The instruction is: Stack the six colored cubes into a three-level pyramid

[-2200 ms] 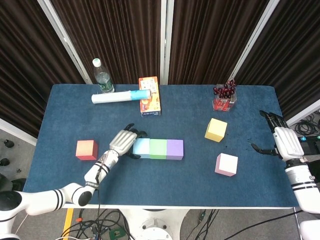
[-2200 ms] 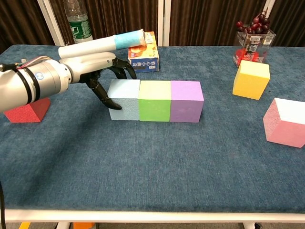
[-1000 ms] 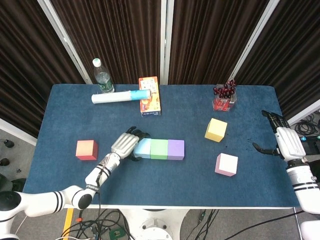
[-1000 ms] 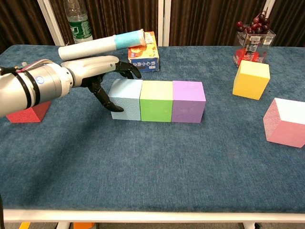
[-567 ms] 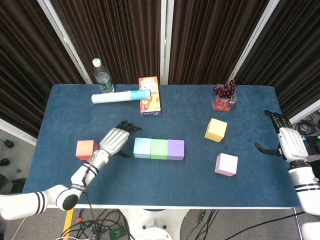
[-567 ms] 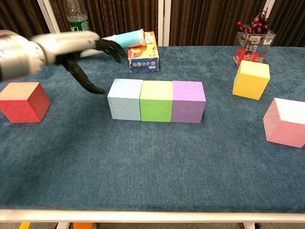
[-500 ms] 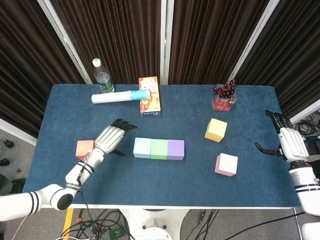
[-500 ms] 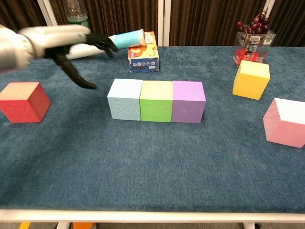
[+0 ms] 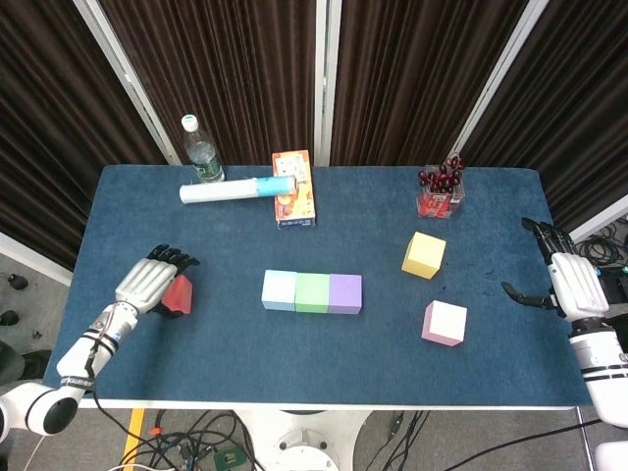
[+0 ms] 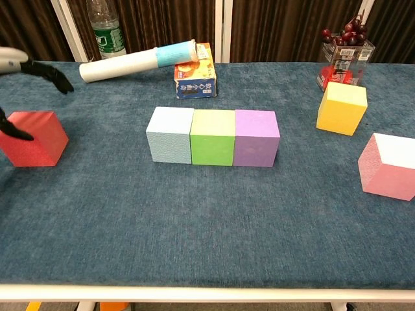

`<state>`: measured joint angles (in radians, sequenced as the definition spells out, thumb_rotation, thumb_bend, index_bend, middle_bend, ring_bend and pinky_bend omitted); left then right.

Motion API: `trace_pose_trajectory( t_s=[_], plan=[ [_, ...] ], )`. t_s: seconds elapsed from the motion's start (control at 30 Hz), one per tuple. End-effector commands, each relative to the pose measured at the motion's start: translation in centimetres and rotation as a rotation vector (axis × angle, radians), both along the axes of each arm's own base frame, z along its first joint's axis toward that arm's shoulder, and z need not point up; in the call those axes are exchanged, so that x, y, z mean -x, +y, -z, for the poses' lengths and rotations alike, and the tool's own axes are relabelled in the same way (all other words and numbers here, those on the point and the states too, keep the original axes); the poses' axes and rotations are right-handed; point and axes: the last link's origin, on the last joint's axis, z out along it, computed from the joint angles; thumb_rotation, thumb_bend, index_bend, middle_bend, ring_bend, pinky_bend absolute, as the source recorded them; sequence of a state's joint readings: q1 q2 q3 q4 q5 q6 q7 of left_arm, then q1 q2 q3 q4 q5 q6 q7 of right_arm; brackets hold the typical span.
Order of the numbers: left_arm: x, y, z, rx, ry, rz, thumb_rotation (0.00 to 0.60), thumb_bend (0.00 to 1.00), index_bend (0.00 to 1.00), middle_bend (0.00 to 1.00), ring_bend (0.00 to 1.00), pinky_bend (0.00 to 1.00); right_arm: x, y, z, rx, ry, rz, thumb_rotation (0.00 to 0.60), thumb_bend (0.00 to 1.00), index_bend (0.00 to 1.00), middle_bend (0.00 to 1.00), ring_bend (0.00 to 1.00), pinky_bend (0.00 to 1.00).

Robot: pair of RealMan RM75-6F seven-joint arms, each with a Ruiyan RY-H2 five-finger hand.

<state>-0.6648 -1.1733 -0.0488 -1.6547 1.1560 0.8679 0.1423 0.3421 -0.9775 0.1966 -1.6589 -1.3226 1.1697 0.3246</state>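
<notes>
Left hand point(image 9: 147, 285) now over red cube point(image 9: 180, 294) (one).

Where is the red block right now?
The red cube sits near the table's left edge in the head view, under the left hand, well left of the row of light blue, green and purple cubes.

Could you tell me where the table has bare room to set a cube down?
Bare: the front strip before the cube row, and between it and the red cube. Crowded: back edge by the roll and snack box; right side around yellow cube and pink cube.
</notes>
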Motion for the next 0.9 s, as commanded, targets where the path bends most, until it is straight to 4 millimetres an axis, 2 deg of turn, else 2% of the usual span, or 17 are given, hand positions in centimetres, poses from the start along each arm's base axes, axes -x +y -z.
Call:
trace_pose_trajectory(
  t_s=[0.03,0.6,0.77,0.9],
  plan=[
    [1.0,-0.1,0.9,0.018,0.013,-0.012,0.6,0.09,0.2,0.17,0.07,0.06,-0.2,0.0,0.2,-0.003,0.0,-0.005,0.6,0.16,0.0,0.11,0.0,0.0],
    [3.4,0.6,1.7,-0.029,0.048,-0.057,0.6,0.13,0.23,0.2,0.08,0.06,0.0,0.4,0.1,0.0,0.002,0.007,0.6,0.16,0.0,0.11,0.0,0.0],
    [3.9,0.7,1.5,-0.044,0.051,-0.075,0.6,0.16,0.29,0.31,0.12,0.06,0.0,0.5,0.4,-0.012,0.007,0.007,0.6,0.16,0.0,0.11,0.0,0.0],
    [4.0,0.7,1.6,-0.05,0.049,-0.076,0.6,0.17,0.38,0.43,0.22,0.12,0.1,0.7,0.8,-0.032,0.02,0.007,0.6,0.16,0.0,0.11,0.0,0.0]
  ],
)
